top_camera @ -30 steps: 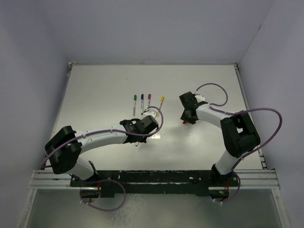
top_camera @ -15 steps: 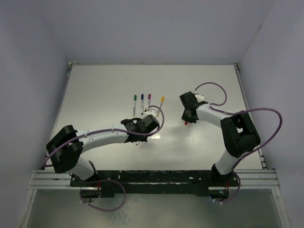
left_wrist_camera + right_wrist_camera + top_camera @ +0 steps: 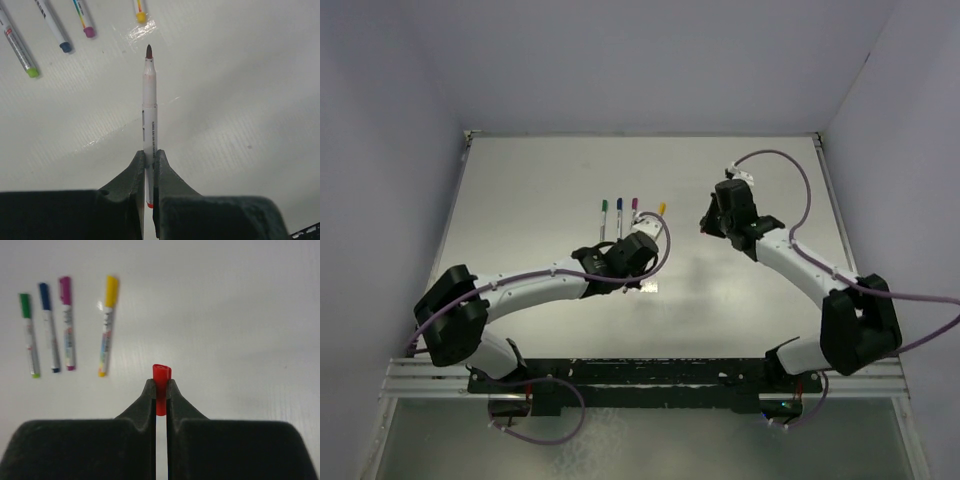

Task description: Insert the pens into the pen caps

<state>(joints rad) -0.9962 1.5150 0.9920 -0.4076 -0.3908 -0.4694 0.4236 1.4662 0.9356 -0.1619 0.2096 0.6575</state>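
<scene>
My left gripper (image 3: 148, 155) is shut on a white pen (image 3: 149, 107) with a bare dark red tip pointing away from the wrist, held above the table. In the top view that gripper (image 3: 638, 240) sits just near of the pen row. My right gripper (image 3: 160, 385) is shut on a small red pen cap (image 3: 161, 376), open end up, lifted off the table; from above it (image 3: 706, 226) hangs right of the row. Lying side by side are pens with caps on: green (image 3: 603, 217), blue (image 3: 619, 214), magenta (image 3: 634, 211) and yellow (image 3: 659, 213).
The white table (image 3: 540, 190) is walled by purple-grey panels at the back and sides. A small patch of glare lies near the left wrist. Both arms' purple cables loop above the table.
My right gripper closed on the red cap and rose from the table, the arm swinging back and to the right. The left gripper shifted slightly toward the pen row, still holding its pen.
</scene>
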